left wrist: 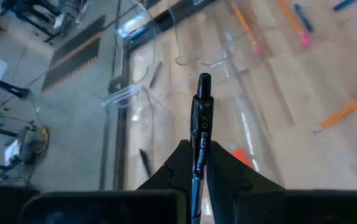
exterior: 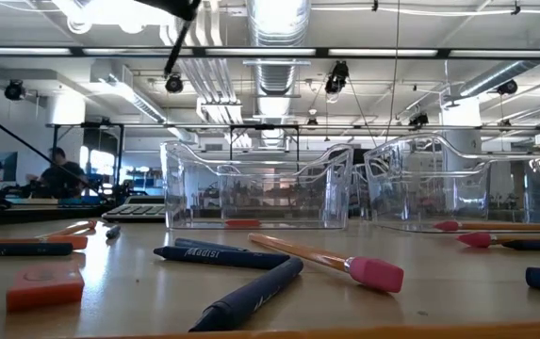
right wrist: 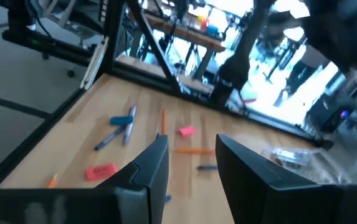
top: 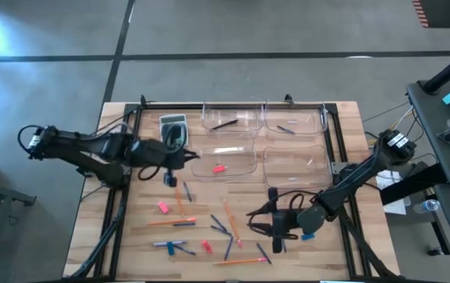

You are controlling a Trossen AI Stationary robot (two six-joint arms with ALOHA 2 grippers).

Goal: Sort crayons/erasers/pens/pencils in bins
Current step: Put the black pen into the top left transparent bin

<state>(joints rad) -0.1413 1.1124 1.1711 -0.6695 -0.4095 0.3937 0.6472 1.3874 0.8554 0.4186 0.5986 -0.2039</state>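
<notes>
My left gripper [top: 184,157] [left wrist: 197,154] hangs at the left end of the near-left bin [top: 244,149] and is shut on a black pen [left wrist: 203,106]. A pink eraser [top: 219,167] lies in that bin, and a dark pen [top: 225,123] lies in the far-left bin [top: 209,110]. My right gripper [top: 276,222] [right wrist: 190,165] is open above the table's near right part and touches nothing. Orange pencils [top: 232,220], pink erasers [top: 162,207] and blue crayons [top: 221,228] lie flat on the wood. My left gripper pinches the black pen between its two fingers [left wrist: 225,165], on the printed barrel [left wrist: 199,163]. The pen lies along the fingers, and its free end [left wrist: 204,81] sticks out past the fingertips. It is lifted clear above the bins.
A grey calculator [top: 173,130] sits left of the far-left bin. Two more bins, far-right [top: 319,116] and near-right [top: 323,157], stand to the right. A black frame rail [top: 338,149] runs along the table's right side. In the low view, a pencil [exterior: 321,256] and a dark crayon [exterior: 251,297] lie near the camera.
</notes>
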